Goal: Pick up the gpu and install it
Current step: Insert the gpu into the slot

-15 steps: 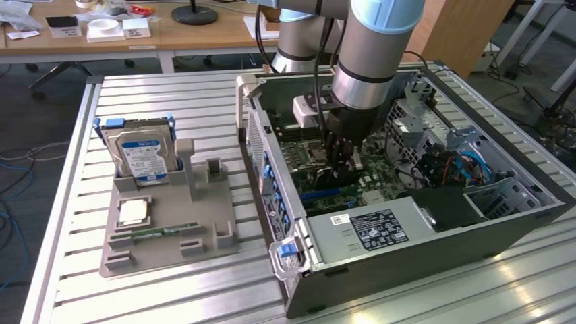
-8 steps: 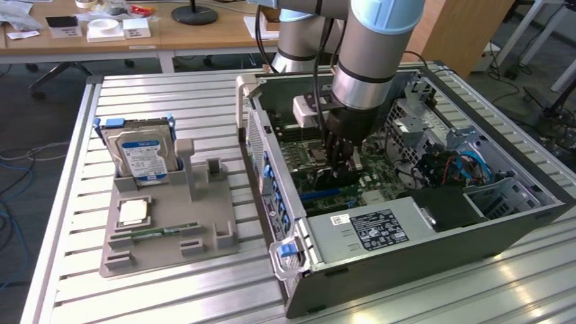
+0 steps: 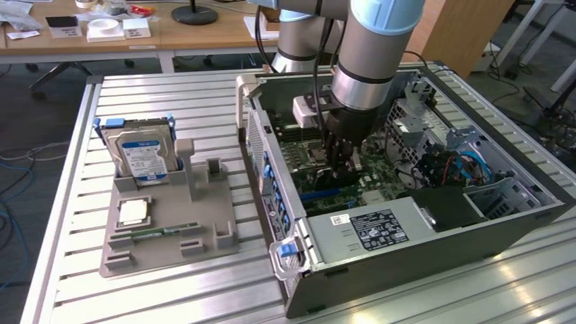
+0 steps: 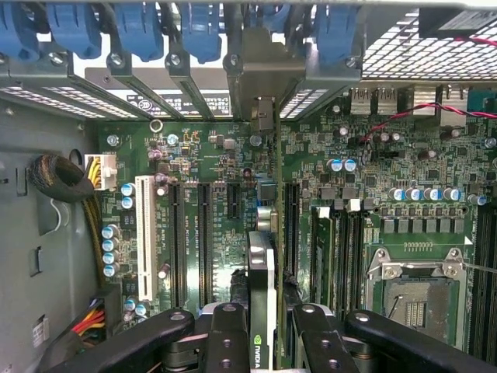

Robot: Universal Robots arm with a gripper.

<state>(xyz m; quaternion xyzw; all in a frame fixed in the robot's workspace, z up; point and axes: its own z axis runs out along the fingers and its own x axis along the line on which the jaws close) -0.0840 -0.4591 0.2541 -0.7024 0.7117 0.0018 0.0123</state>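
Gripper (image 4: 268,322) fingers (image 4: 227,342) clamp the gpu (image 4: 261,264) edge-on, upright above the motherboard (image 4: 221,268) slots inside the open computer case (image 3: 432,256). In the exterior view, a hard drive (image 3: 142,158) stands at the case's nine o'clock.

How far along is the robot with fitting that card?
Done: the graphics card is picked up and inside the computer case. In hand: the tool grips it upright over the green board. Left: letting go; whether it is fully seated, I cannot tell.
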